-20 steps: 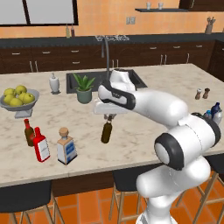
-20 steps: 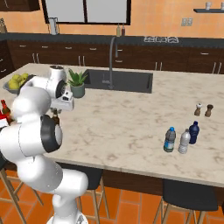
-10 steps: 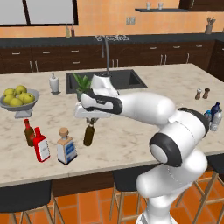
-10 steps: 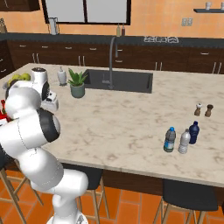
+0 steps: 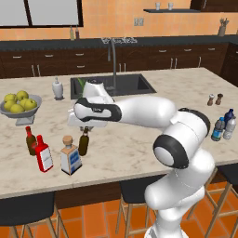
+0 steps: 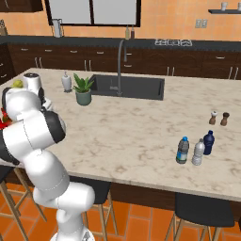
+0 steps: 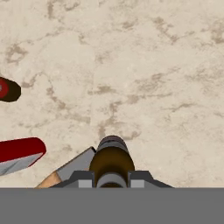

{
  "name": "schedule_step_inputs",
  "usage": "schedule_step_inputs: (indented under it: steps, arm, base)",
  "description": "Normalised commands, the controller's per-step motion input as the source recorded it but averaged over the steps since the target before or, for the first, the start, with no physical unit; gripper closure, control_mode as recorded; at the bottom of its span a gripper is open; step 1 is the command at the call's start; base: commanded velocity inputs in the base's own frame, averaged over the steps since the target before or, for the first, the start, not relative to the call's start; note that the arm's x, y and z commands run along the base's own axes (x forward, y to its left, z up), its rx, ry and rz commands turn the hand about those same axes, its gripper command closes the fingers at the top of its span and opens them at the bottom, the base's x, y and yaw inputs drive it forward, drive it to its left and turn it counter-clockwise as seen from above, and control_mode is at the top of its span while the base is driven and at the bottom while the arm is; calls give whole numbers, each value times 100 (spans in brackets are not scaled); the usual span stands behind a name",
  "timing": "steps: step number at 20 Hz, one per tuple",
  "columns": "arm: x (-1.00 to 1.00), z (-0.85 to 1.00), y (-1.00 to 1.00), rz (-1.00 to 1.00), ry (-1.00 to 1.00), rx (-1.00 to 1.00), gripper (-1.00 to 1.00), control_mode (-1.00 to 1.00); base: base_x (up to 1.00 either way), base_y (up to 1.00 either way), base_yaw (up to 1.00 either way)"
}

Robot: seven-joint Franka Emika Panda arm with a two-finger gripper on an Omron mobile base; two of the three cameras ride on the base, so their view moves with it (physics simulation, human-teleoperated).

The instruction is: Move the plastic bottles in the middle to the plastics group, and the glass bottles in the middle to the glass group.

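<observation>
My gripper is clamped on the neck of the slim dark brown long-necked bottle, which hangs upright beneath it over the left part of the marble counter, just right of the squarish clear bottle with the cork stopper. In the hand view the brown bottle sits between my two finger tips, seen from above, with the cork-stoppered bottle close beside it at the lower left. I cannot tell whether the brown bottle's base touches the counter.

To the left of those two stand the flat red bottle with white label and, just beyond it, the short dark brown bottle with red neck band; the pair are near each other.

Farther back on the left, a grey bowl holds several yellow-green fruits.

At the right end of the counter the small clear water bottle with blue label stands just beside the pale clear bottle and the dark blue bottle, the three close together. Behind them are two small shakers. A potted plant stands by the dark sink, which looks bare inside.
</observation>
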Motion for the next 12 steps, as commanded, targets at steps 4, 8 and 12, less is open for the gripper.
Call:
schedule_step_inputs:
  steps: [4,8,12]
  arm:
    - [6,-29,20,-13,0,0,100,-100]
    - [3,-35,18,-13,-1,0,100,-100]
    - [2,-32,9,-13,-5,0,100,-100]
  base:
    - [0,0,0]
    - [0,0,0]
    - [0,0,0]
